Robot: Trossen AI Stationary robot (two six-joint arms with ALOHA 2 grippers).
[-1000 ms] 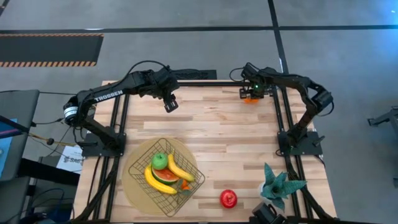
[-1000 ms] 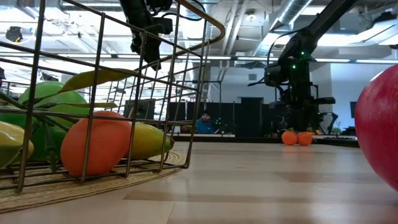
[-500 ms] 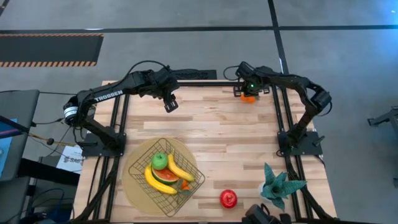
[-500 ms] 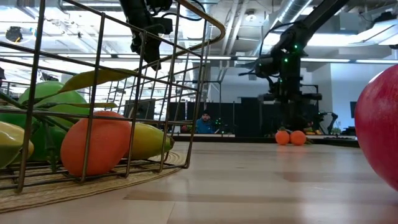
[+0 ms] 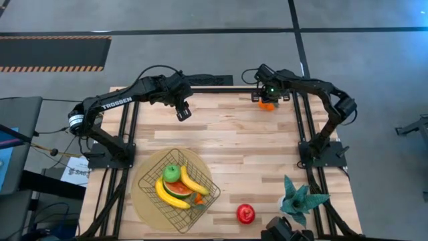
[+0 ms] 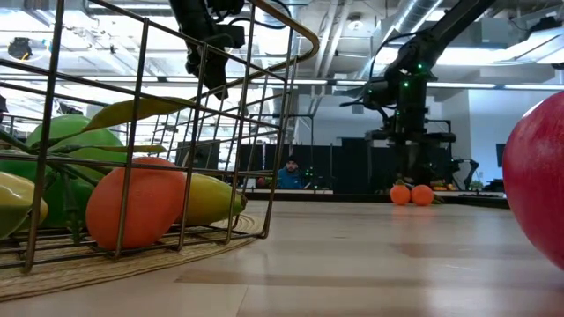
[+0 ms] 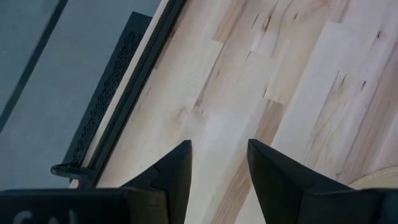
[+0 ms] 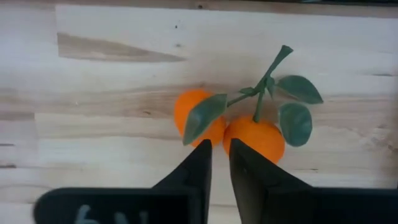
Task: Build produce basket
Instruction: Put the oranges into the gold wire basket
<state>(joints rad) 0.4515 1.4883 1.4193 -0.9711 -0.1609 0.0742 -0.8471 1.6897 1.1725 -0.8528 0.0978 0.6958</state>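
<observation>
Two small leafy oranges (image 8: 255, 140) joined by a green stem lie on the table near its far right corner (image 5: 267, 105) (image 6: 411, 195). My right gripper (image 8: 221, 144) (image 5: 269, 95) hangs straight over them, its fingers shut to a narrow slit over the seam between the two fruits. The dark wire basket (image 5: 150, 171) (image 6: 291, 53) stands on a tan disc near the left front and holds a green apple (image 5: 172, 173), two bananas (image 5: 194, 182) and a red-orange wedge (image 5: 179, 189). A shiny red fruit (image 5: 245, 213) (image 6: 538, 176) sits on the table to the basket's right. My left gripper (image 5: 184, 112) (image 7: 217, 149) waits open above the far left. My right gripper comes from above, pointing down, with its fingertips (image 8: 204, 149) at the seam between the two oranges, beside a leaf (image 8: 202, 118). The fingers themselves cover that spot, so I cannot tell whether they touch the fruit or the leaf. The oranges rest on the table.
A teal spiky plant (image 5: 301, 199) stands at the near right corner. The round tan disc (image 5: 142, 201) lies under the basket. Bare wood stretches across the table's middle between the oranges and the basket. A person sits far behind the table (image 6: 291, 174).
My right gripper has shifted a little toward the table's left and far edge and then held still. The pair of oranges has slid slightly left with it. The left arm has kept still.
</observation>
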